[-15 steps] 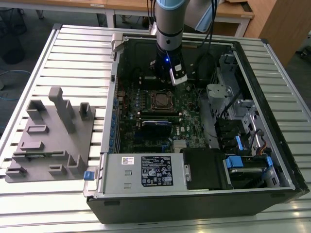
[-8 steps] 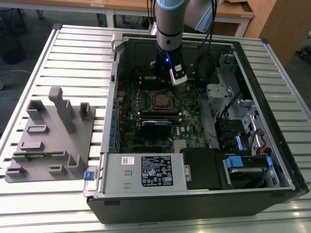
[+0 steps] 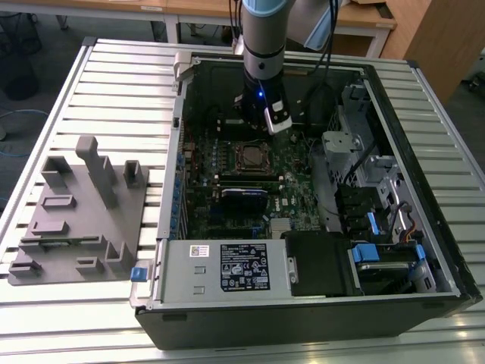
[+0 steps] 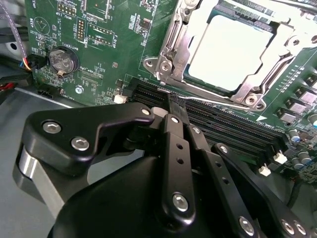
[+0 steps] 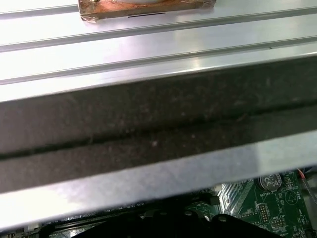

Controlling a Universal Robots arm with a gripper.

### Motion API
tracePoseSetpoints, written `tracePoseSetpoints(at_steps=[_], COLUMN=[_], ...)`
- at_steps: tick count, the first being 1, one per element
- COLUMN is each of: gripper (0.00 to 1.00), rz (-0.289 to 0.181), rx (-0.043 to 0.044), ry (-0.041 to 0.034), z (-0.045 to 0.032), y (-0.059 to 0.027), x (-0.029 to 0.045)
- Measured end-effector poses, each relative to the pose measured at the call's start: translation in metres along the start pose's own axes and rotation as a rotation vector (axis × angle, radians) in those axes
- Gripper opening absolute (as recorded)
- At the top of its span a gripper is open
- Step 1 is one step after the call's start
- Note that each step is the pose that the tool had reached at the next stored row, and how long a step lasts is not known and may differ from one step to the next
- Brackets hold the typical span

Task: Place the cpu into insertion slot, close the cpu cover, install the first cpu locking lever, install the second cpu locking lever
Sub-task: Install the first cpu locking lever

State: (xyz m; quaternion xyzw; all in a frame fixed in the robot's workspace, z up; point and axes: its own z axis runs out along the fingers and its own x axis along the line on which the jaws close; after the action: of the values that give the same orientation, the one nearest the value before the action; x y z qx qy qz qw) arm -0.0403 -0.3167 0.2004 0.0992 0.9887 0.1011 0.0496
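Cpu (image 4: 233, 49) shows a pale silver-grey square face inside the cpu cover (image 4: 256, 80); my pincer (image 4: 170, 100) looks pressed together.

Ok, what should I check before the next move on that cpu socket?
1. Cpu seated in slot: ok.
2. Cover lying flat around the cpu: ok, as far as the second wrist view shows.
3. Gripper shut, tip at the socket's edge: ok.
4. Lever by the tip held by the gripper: cannot tell.
5. That lever latched: cannot tell.
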Motion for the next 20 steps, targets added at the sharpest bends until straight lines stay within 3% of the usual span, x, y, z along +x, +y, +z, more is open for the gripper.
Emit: tracePoseSetpoints(at_steps=[12,20], gripper=[0.10,0.10], rz=[-0.003,0.003], rx=[0.0080,0.0072], ry=[-0.0124,-0.0166], z=[0.0015,0.0018], y=[-0.0025,-0.0028], x=[0.0011,0.0022])
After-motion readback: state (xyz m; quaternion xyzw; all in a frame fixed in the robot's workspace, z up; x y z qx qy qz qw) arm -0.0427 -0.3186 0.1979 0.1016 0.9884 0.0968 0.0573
